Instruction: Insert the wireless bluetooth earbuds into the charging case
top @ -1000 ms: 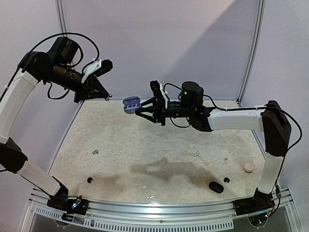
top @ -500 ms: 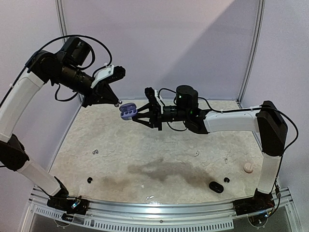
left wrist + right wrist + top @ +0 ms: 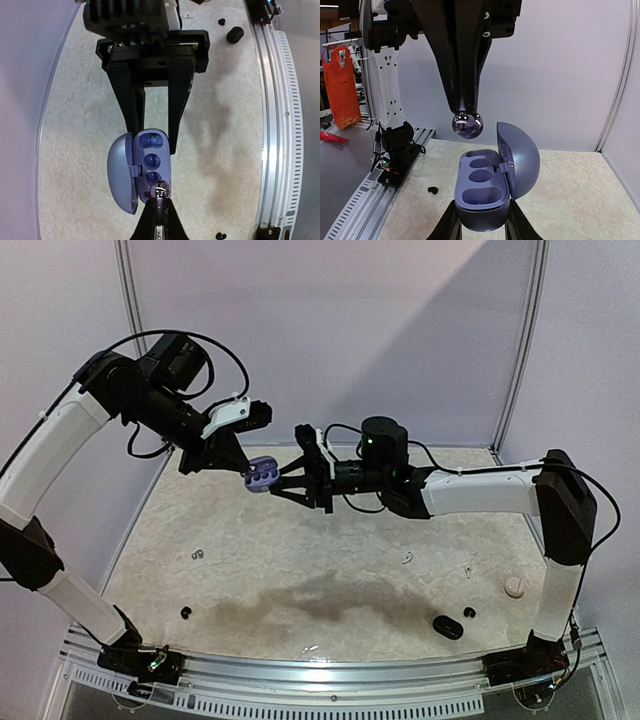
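Note:
The charging case [image 3: 262, 474] is purple, with its lid swung open and its wells empty. It hangs in mid-air above the far left of the table, and my right gripper [image 3: 274, 480] is shut on its body. From the right wrist the case [image 3: 485, 187] sits between that gripper's [image 3: 480, 227] fingers, lid to the right. My left gripper [image 3: 243, 466] is shut on one glossy purplish earbud [image 3: 467, 124], which hangs just above the far end of the case. In the left wrist view this earbud [image 3: 160, 189] overlaps the near end of the case [image 3: 150, 162].
Loose buds lie on the table: a black one [image 3: 186, 613] front left, a small pale one [image 3: 197, 554] and a white one [image 3: 408, 559]. A black case [image 3: 447, 626], a black bud [image 3: 469, 613] and a pinkish round piece [image 3: 515, 586] lie front right.
My left arm has swung right and down, bringing the earbud over the case. The right arm has carried the case a little to the left, towards it.

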### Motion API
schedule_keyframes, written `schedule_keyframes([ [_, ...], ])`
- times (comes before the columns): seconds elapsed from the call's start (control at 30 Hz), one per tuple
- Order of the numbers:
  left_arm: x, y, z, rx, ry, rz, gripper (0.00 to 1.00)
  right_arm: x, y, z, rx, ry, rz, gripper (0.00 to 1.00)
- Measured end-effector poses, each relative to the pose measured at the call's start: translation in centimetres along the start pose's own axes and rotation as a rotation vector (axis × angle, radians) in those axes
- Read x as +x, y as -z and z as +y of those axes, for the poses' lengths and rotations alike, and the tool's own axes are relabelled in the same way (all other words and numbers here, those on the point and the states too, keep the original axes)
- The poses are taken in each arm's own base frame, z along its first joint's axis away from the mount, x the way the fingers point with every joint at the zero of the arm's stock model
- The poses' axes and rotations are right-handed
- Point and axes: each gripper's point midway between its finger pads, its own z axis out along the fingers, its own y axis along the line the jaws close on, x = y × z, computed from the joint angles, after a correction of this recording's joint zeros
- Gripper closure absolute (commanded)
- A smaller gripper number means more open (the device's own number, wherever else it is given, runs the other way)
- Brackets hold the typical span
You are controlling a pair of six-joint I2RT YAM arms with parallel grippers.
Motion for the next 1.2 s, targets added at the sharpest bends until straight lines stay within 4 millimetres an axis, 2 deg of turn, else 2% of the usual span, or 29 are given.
schedule_keyframes([
  [0.3, 0.6, -0.5, 0.1, -0.001, -0.008, 0.028, 1.00, -0.9, 0.2, 0.3, -0.003, 0.028, -0.013, 1.00],
  [0.93, 1.1, -1.5, 0.5, 0.007, -0.021, 0.058, 1.00, -0.7, -0.1, 0.4, -0.004, 0.051, 0.009, 1.00],
  [1.2, 1.0, -1.6, 0.4, 0.007, -0.040, 0.059, 0.80, -0.9, -0.1, 0.4, -0.001, 0.054, 0.002, 1.00],
])
